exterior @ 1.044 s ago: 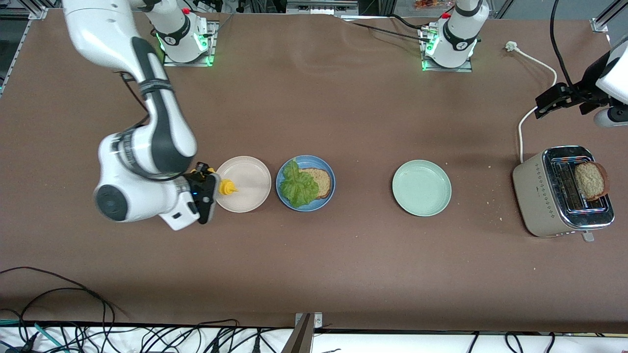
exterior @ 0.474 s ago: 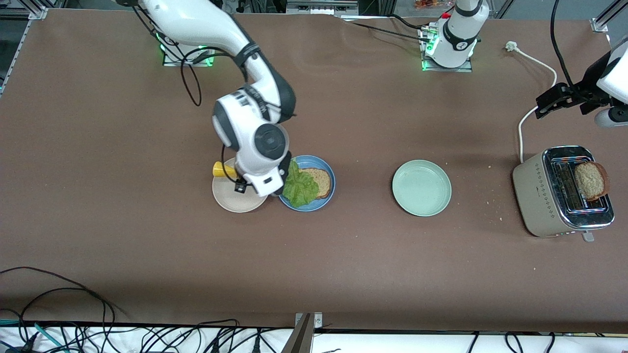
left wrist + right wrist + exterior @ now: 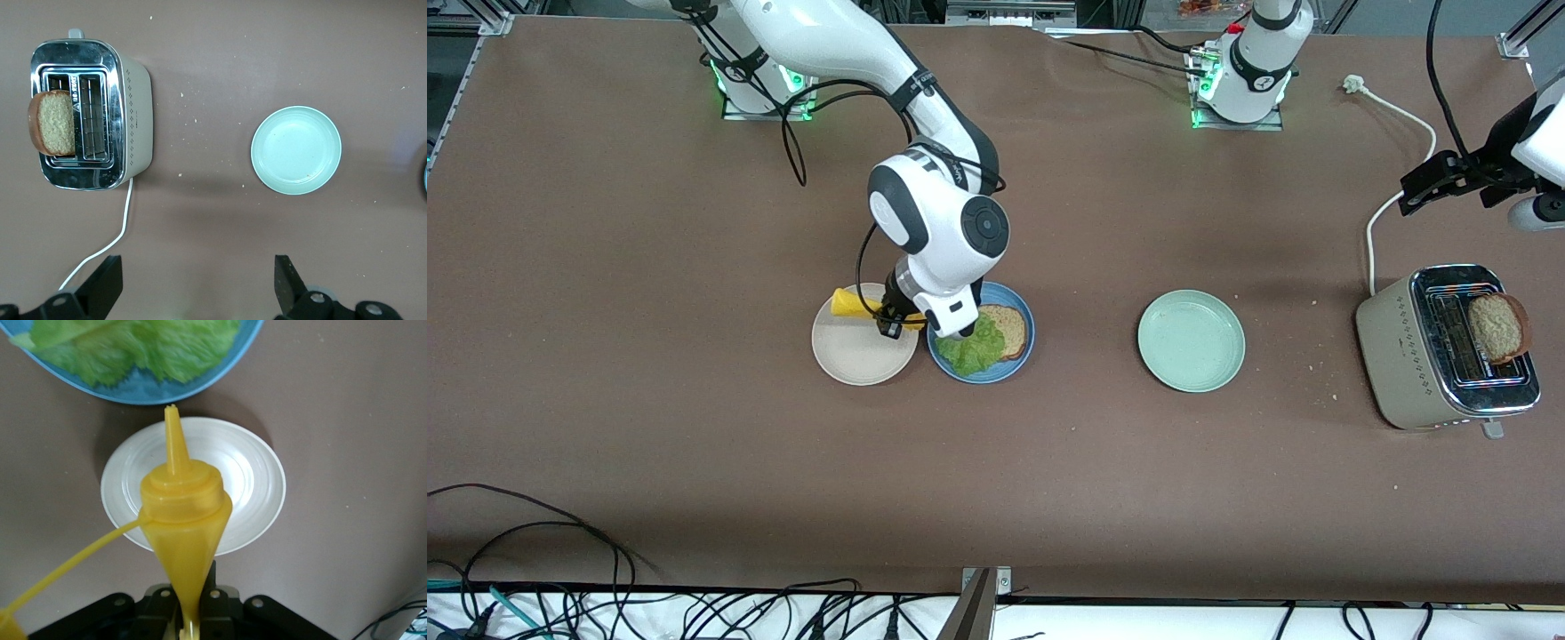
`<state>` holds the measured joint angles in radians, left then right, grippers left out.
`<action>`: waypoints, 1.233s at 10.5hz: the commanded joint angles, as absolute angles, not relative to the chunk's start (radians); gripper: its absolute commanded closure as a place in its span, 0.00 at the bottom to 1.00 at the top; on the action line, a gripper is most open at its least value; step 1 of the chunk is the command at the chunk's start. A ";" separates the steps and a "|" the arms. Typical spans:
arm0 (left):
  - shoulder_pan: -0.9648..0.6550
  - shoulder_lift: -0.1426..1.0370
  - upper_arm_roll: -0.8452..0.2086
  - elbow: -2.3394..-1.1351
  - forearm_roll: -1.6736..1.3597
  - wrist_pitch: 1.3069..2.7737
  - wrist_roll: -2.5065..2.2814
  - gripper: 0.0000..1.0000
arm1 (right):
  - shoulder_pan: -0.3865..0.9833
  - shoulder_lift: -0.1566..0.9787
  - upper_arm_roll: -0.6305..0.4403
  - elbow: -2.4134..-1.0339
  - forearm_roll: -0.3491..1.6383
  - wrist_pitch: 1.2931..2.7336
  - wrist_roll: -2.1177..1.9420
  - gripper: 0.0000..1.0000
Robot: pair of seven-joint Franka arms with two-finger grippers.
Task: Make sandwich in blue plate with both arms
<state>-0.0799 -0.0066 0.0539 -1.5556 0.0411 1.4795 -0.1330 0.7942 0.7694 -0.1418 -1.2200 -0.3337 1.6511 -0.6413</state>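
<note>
The blue plate (image 3: 983, 377) holds one brown bread slice (image 3: 1011, 329) with a ruffled lettuce leaf (image 3: 974, 351) on it. My right gripper (image 3: 894, 318) is shut on a yellow squeeze bottle (image 3: 852, 304), held tilted over the beige plate. In the right wrist view the bottle (image 3: 183, 513), gripped by the right gripper (image 3: 190, 613), points its nozzle toward the blue plate's rim (image 3: 220, 377) and the lettuce (image 3: 133, 347). A second bread slice (image 3: 1498, 327) stands in the toaster (image 3: 1414, 351). My left gripper (image 3: 1440, 182) waits, open and empty (image 3: 198, 287), over the table by the toaster's cord.
A beige plate (image 3: 858, 356) lies beside the blue plate toward the right arm's end; it also shows in the right wrist view (image 3: 257, 487). A pale green plate (image 3: 1191, 340) lies between the blue plate and the toaster and shows in the left wrist view (image 3: 296, 150). A white cord (image 3: 1392, 116) trails from the toaster.
My right arm has swung from the beige plate's outer side toward the blue plate, carrying the yellow bottle. The left arm has not moved.
</note>
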 commanded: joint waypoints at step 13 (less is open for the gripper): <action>0.119 0.351 0.051 -1.405 0.247 1.601 0.113 0.00 | 0.152 0.696 -0.138 -1.348 0.638 1.470 -1.737 0.90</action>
<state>0.0310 0.2614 0.0582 -1.4837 0.2313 1.5273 0.0445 0.2310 0.6898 -0.1569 -1.2952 0.5192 1.5197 -1.5470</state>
